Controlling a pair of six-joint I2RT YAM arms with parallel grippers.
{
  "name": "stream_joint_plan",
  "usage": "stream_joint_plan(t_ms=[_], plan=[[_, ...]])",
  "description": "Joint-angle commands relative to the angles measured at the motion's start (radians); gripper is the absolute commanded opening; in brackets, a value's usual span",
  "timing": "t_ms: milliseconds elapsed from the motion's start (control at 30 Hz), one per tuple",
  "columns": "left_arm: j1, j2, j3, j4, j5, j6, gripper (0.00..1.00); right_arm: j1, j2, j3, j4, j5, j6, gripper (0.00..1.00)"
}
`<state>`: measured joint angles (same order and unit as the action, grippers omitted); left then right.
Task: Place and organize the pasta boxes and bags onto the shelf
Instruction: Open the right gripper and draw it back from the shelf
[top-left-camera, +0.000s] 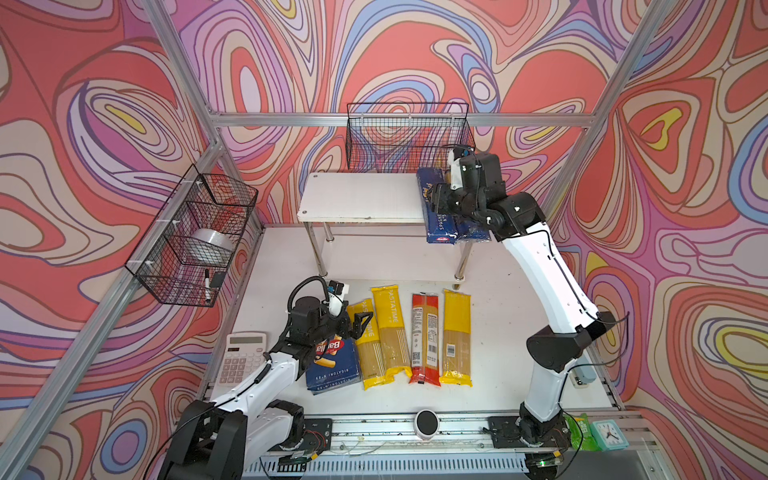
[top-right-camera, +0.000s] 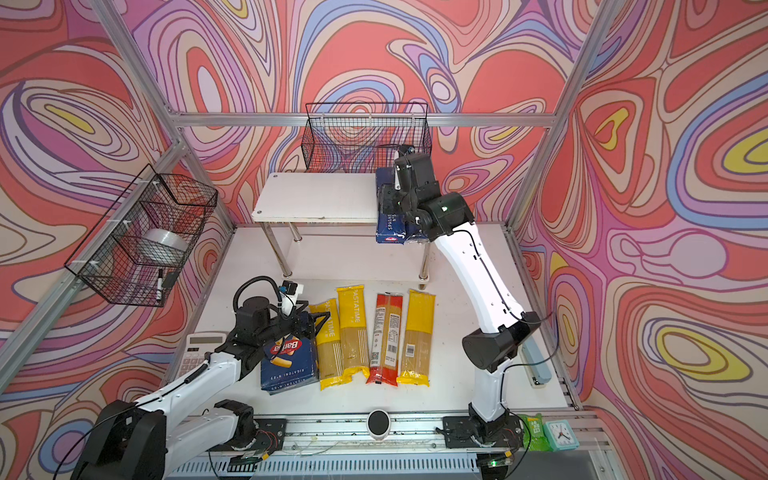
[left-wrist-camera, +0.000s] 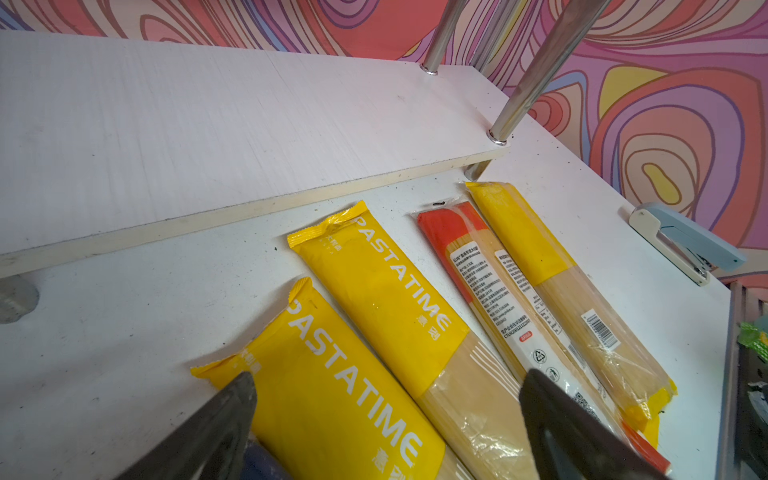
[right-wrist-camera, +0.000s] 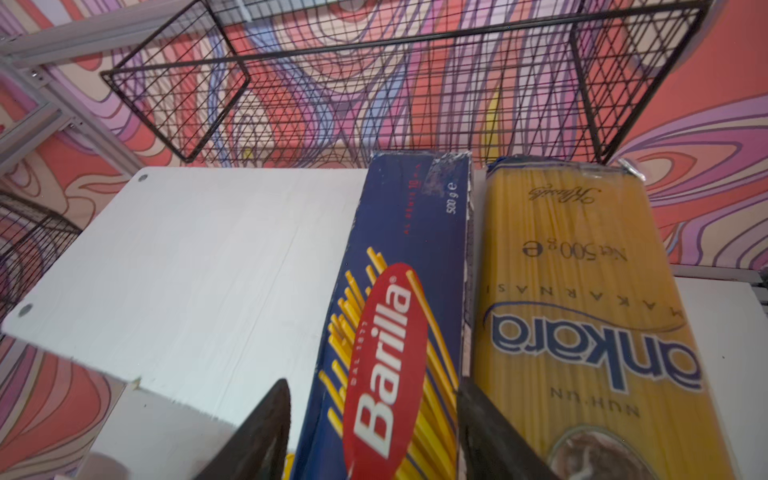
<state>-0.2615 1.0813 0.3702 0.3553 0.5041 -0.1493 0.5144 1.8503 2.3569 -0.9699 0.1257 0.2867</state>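
Partly hidden overhead, right pincer (right-wrist-camera: 374, 384) straddles spaghetti box (right-wrist-camera: 415, 216), grip unclear; left pincer (left-wrist-camera: 388, 374) spread.

we see a white calculator (top-left-camera: 242, 357) at front left, a black wire basket (top-left-camera: 174, 286) hanging at left with a tape roll (top-left-camera: 212, 245) and a marker (top-left-camera: 206, 284) inside, a second basket (top-left-camera: 409, 141) behind, a stapler (left-wrist-camera: 690, 245), a small clock (top-left-camera: 609, 434)
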Motion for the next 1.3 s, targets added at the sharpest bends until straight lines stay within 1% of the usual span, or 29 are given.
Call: stream_joint_plan(t_ms=[0, 67, 167, 333, 433, 533, 600, 700, 767, 900, 1267], plan=[[-0.003, -0.015, 0.003, -0.004, 0.001, 0.016, 1.00, 0.046, -0.154, -0.058, 0.028, -0.071, -0.055, 0.62], [-0.003, -0.015, 0.002, -0.004, 0.000, 0.016, 1.00, 0.079, -0.220, -0.110, 0.016, -0.067, -0.074, 0.59], [-0.003, -0.015, 0.003, -0.005, 0.000, 0.017, 1.00, 0.129, -0.329, -0.232, 0.025, -0.063, -0.092, 0.57], [-0.003, -0.021, 0.001, -0.004, -0.015, 0.014, 1.00, 0.178, -0.476, -0.420, 0.036, -0.044, -0.090, 0.40], [-0.003, -0.026, -0.006, 0.007, -0.018, 0.012, 1.00, 0.199, -0.522, -0.526, 0.051, -0.056, -0.090, 0.26], [-0.003, -0.026, -0.008, 0.011, -0.021, 0.011, 1.00, 0.239, -0.529, -0.603, 0.049, -0.042, -0.093, 0.23], [-0.003, -0.024, -0.007, 0.011, -0.020, 0.011, 1.00, 0.262, -0.530, -0.638, 0.058, -0.021, -0.090, 0.18], [-0.004, -0.025, -0.007, 0.011, -0.019, 0.011, 1.00, 0.266, -0.547, -0.690, 0.097, 0.039, -0.073, 0.17], [-0.003, -0.024, -0.007, 0.011, -0.020, 0.011, 1.00, 0.266, -0.560, -0.726, 0.131, 0.112, -0.046, 0.13], [-0.003, -0.023, -0.007, 0.012, -0.019, 0.011, 1.00, 0.266, -0.559, -0.754, 0.153, 0.203, -0.009, 0.09], [-0.004, -0.026, -0.007, 0.011, -0.019, 0.010, 1.00, 0.266, -0.533, -0.771, 0.246, 0.259, 0.000, 0.06]])
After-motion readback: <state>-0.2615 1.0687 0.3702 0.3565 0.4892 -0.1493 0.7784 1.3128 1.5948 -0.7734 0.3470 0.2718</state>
